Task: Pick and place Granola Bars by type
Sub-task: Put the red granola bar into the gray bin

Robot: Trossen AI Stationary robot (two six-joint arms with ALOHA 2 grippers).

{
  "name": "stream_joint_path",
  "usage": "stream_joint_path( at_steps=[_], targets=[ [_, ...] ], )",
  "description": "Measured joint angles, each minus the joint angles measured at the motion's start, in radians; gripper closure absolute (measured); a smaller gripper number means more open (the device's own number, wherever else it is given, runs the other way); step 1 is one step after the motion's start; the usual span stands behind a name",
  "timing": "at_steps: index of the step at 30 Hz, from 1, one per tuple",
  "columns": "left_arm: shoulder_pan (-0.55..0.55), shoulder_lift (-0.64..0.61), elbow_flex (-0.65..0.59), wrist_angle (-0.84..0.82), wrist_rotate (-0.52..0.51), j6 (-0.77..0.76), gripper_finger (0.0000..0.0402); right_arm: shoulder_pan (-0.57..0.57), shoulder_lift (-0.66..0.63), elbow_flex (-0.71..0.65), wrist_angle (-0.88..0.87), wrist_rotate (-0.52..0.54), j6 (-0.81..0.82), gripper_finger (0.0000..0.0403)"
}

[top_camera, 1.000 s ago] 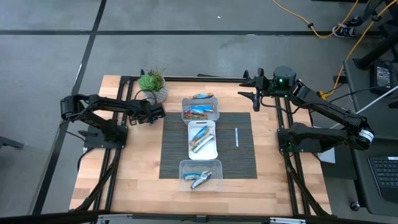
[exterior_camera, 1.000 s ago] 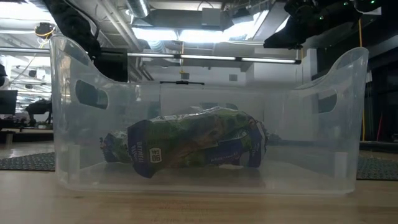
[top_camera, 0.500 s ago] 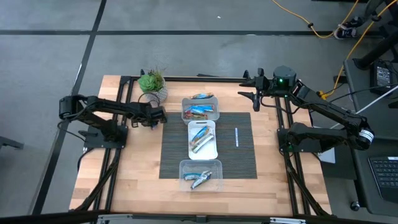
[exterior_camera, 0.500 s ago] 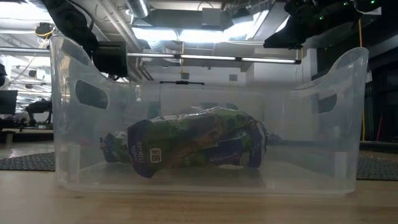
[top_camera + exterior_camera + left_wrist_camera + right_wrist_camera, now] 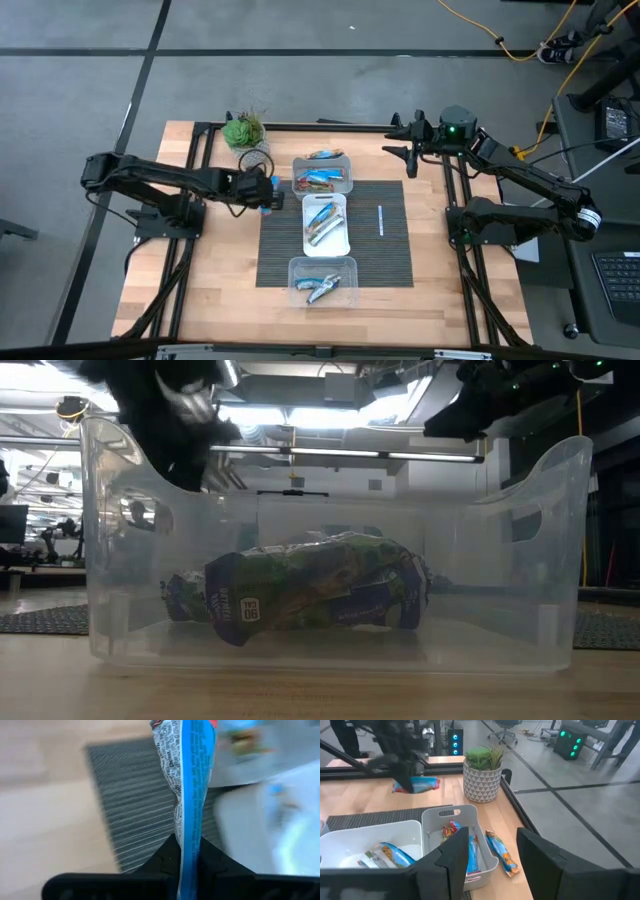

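Note:
My left gripper [image 5: 262, 190] is shut on a blue granola bar [image 5: 272, 194] over the wood just left of the dark mat [image 5: 385, 255]; the right wrist view also shows this bar [image 5: 417, 784]. More bars lie in the far grey tub [image 5: 322, 176], the white middle tray [image 5: 326, 222] and the near clear tub [image 5: 322, 281]. One bar [image 5: 325, 155] rests flat on the table beyond the far tub. My right gripper [image 5: 495, 865] hangs open near the table's far right corner, with nothing between its fingers. My left gripper pinches the blue bar's wrapper [image 5: 187, 845] between its two fingers, on the two flat faces near one end. The bar sticks out forward past the fingertips. In the right wrist view it hangs roughly level under the gripper, off the wood.
A potted plant [image 5: 245, 133] stands at the far left, close behind my left arm. A thin white stick [image 5: 380, 220] lies on the mat right of the tray. In the low view the near tub [image 5: 560, 560] fills the picture, with a crumpled green and blue wrapper [image 5: 310, 592] in it.
My left gripper has moved toward the table's right edge, from beside the plant to the mat's left border near the far tub. The blue bar has gone along with it.

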Motion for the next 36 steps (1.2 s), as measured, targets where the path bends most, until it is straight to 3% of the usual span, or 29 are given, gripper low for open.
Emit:
stream_joint_path(
  at_steps=[11, 19, 30, 36],
  targets=[
    [-0.055, -0.023, 0.257, 0.004, -0.195, 0.332, 0.0384, 0.003, 0.000, 0.000, 0.096, -0.001, 0.154, 0.0234],
    [-0.054, -0.023, 0.324, 0.037, -0.271, 0.495, 0.0384, 0.072, 0.015, 0.000, 0.260, -0.063, 0.239, 0.0230],
    [-0.033, -0.021, 0.324, 0.159, -0.273, 0.635, 0.0384, 0.218, 0.196, 0.000, 0.483, -0.080, 0.393, 0.0121],
    [-0.033, -0.013, 0.324, 0.283, -0.274, 0.705, 0.0384, 0.279, 0.317, 0.073, 0.546, -0.053, 0.391, 0.0106]
  ],
)
